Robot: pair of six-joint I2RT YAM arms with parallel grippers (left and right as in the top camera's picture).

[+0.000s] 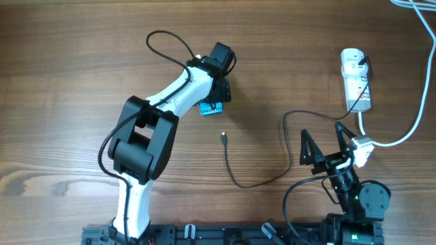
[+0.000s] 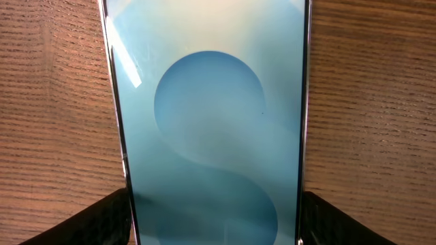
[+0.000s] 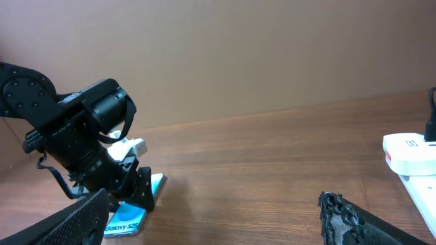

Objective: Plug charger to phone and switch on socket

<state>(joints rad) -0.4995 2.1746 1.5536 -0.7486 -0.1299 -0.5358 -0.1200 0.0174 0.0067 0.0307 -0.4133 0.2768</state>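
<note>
The phone [image 2: 214,122] lies flat on the wooden table, teal screen up, and fills the left wrist view. My left gripper [image 2: 214,221] straddles its near end, and both black fingers [image 2: 95,221] lie against its long edges. From overhead only a teal corner of the phone [image 1: 207,109] shows under the left gripper [image 1: 216,101]. The charger [image 1: 235,178] loops across the table, its plug tip [image 1: 223,137] lying free just below and right of the phone. The socket [image 1: 355,80] lies at the far right. My right gripper [image 1: 325,141] hangs open and empty below it.
A thick white cord [image 1: 417,119] runs from the socket round the right side toward the back corner. A black plug [image 1: 362,64] sits in the socket. The left arm [image 1: 146,136] spans the left half of the table. Both arm bases stand at the front edge.
</note>
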